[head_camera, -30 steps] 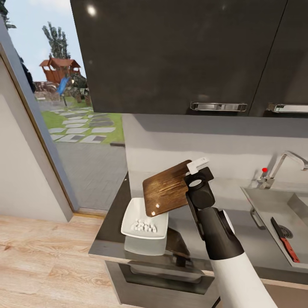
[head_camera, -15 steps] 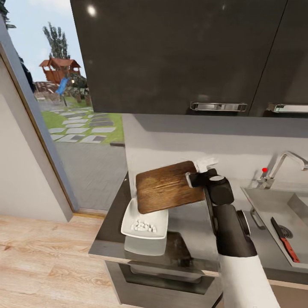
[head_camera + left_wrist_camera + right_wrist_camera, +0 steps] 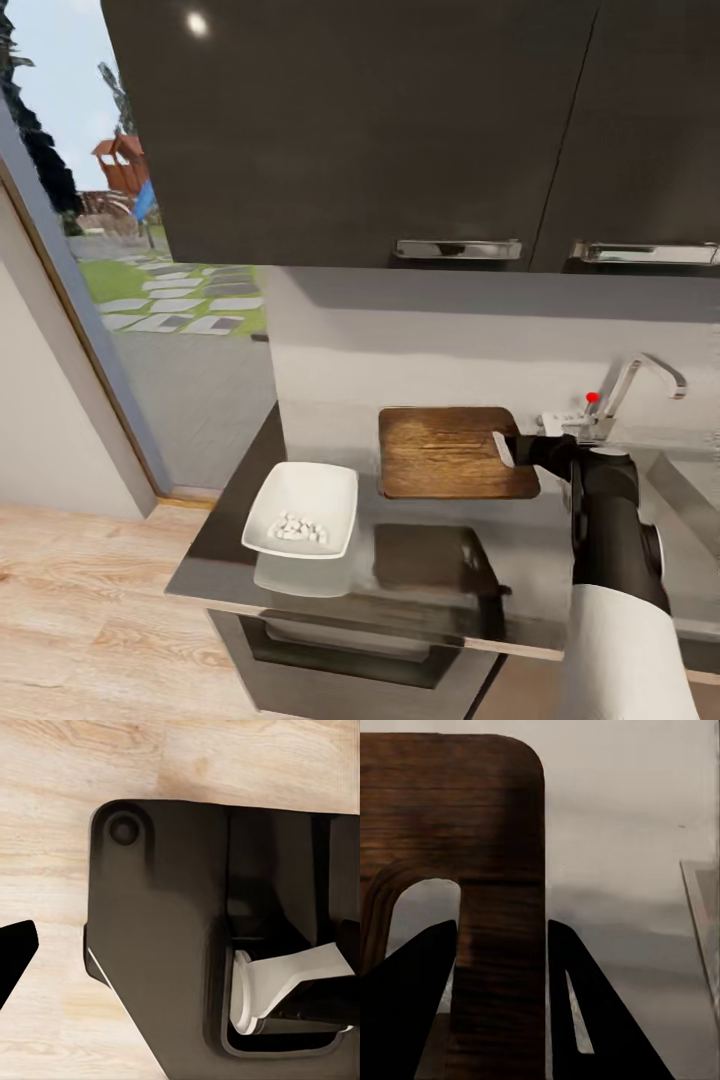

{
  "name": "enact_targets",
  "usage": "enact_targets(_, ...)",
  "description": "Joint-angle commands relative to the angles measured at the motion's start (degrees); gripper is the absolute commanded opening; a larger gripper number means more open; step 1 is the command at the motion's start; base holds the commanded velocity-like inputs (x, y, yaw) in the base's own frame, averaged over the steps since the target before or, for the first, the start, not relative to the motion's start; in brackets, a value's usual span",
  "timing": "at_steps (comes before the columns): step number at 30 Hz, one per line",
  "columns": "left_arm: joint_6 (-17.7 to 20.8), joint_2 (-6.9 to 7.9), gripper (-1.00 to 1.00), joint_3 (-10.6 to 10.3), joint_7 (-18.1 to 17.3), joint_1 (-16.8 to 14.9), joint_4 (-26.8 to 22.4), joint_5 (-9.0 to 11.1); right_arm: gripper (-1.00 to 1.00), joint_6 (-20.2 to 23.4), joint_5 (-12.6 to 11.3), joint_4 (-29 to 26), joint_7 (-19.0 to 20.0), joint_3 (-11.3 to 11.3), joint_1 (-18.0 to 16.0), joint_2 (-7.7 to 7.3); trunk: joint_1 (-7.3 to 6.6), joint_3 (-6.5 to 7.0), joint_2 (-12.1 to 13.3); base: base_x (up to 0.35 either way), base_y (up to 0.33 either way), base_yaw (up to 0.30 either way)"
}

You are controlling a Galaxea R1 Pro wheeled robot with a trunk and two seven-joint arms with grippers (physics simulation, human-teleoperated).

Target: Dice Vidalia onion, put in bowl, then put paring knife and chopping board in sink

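- Above the counter (image 3: 430, 560), the right gripper (image 3: 512, 449) pinches the board (image 3: 450, 452) at its slot end, level, between bowl (image 3: 302, 505) and sink (image 3: 665, 475).
- Held by 1 end only, the board may slip or strike the tap (image 3: 625, 392).

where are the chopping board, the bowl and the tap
chopping board (image 3: 450, 452), head view, middle of its wooden face
bowl (image 3: 320, 490), head view, bare inner wall above the diced onion
tap (image 3: 640, 372), head view, its chrome spout

On my right wrist camera, the tool (image 3: 501, 1020) has its two dark fingers (image 3: 405, 1005) clamped either side of the wooden chopping board (image 3: 472, 817), right at the strip beside its slot hole. Grey counter (image 3: 630, 907) lies beyond.
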Motion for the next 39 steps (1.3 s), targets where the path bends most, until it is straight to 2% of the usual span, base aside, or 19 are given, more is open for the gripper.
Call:
enact_targets(1, -0.03, -0.1, 1.0, 0.43, -0.55, 0.05, -0.08, -0.12, -1.0, -0.62, -0.07, 0.87, 0.54, -0.48, -0.09, 0.06, 0.04, -0.11, -0.15, 0.0, -0.319, 0.0)
enact_targets(6, -0.06, -0.18, 1.0, 0.43, -0.55, 0.03, -0.11, -0.12, -1.0, -1.58, 0.03, 2.85, 0.36, -1.0, -0.09, 0.14, 0.04, -0.11, -0.15, 0.0, -0.319, 0.0)
enact_targets(10, -0.06, -0.19, 1.0, 0.43, -0.55, 0.01, -0.14, -0.12, -1.0, -1.55, 0.16, 3.58, -1.65, -3.45, -0.09, 0.15, 0.04, -0.11, -0.15, 0.0, -0.319, 0.0)
enact_targets(14, -0.06, -0.19, 1.0, 0.43, -0.55, 0.03, -0.08, -0.12, -1.0, -1.41, 0.17, 3.63, -3.64, -4.51, -0.09, 0.2, 0.04, -0.11, -0.15, 0.0, -0.319, 0.0)
enact_targets(17, -0.06, -0.19, 1.0, 0.43, -0.55, 0.0, -0.07, -0.12, -1.0, -1.38, -0.01, 3.65, -11.1, -6.14, -0.09, 0.72, 0.04, -0.11, -0.15, 0.0, -0.319, 0.0)
enact_targets(19, -0.06, -0.19, 1.0, 0.43, -0.55, 0.03, -0.04, -0.12, -1.0, -1.37, -0.2, 4.27, -18.08, -8.12, -0.09, 1.02, 0.04, -0.11, -0.15, 0.0, -0.319, 0.0)
enact_targets(20, -0.06, -0.19, 1.0, 0.41, -0.55, 0.02, 0.28, -0.12, -1.0, -1.37, -0.31, 5.98, -22.44, -8.88, -0.09, 1.11, 0.04, -0.11, -0.15, 0.0, -0.319, 0.0)
enact_targets(21, -0.06, -0.19, 1.0, 0.42, -0.55, 0.02, 0.45, -0.12, -1.0, -1.37, -0.79, 7.45, -25.08, -9.2, -0.09, 1.05, 0.04, -0.11, -0.15, 0.0, -0.319, 0.0)
enact_targets(23, -0.06, -0.19, 1.0, 0.43, -0.55, 0.0, 0.63, -0.12, -1.0, -1.37, -3.52, 10.07, -29.51, -9.46, -0.09, 0.86, 0.04, -0.11, -0.15, 0.0, -0.319, 0.0)
enact_targets(25, -0.06, -0.19, 1.0, 0.43, -0.55, -0.01, 0.74, -0.12, -1.0, -1.46, -8.03, 12.08, -35.75, -9.58, -0.09, 0.71, 0.04, -0.11, -0.15, 0.0, -0.319, 0.0)
enact_targets(28, -0.06, -0.19, 1.0, 0.43, -0.55, -0.01, 0.87, -0.12, -1.0, -1.61, -19.09, 13.19, -47.45, -9.61, -0.09, 0.47, 0.04, -0.11, -0.15, 0.0, -0.319, 0.0)
enact_targets(30, -0.06, -0.19, 1.0, 0.43, -0.55, -0.01, 0.89, -0.12, -1.0, -1.68, -25.17, 13.33, -51.22, -9.68, -0.09, 0.3, 0.04, -0.11, -0.15, 0.0, -0.319, 0.0)
enact_targets(31, -0.06, -0.19, 1.0, 0.43, -0.55, -0.01, 0.89, -0.12, -1.0, -1.86, -26.81, 13.35, -52.43, -9.78, -0.09, 0.26, 0.04, -0.11, -0.15, 0.0, -0.319, 0.0)
enact_targets(33, -0.06, -0.19, 1.0, 0.43, -0.55, -0.01, 0.87, -0.17, -1.0, -4.14, -29.1, 13.38, -55.83, -11.62, -0.09, 0.27, 0.04, -0.11, -0.15, 0.0, -0.274, 0.0)
enact_targets(35, -0.33, -0.19, 1.0, 0.43, -0.55, -0.01, 0.83, -0.18, -1.0, -6.72, -29.69, 13.39, -58.07, -13.82, -0.09, 0.53, 0.04, -0.11, -0.15, 0.0, -0.118, 0.0)
enact_targets(37, -1.93, -0.19, 1.0, 0.43, -0.55, -0.01, 0.98, -0.13, -1.0, -8.2, -29.92, 13.37, -61.69, -14.72, -0.09, 0.94, 0.04, -0.11, -0.15, 0.0, -0.031, 0.0)
enact_targets(39, -2.76, -0.19, 1.0, 0.43, -0.55, -0.01, 1.34, -0.12, -1.0, -9.43, -30.06, 13.33, -66.9, -14.85, -0.09, 1.14, 0.04, -0.11, -0.15, 0.0, -0.008, 0.0)
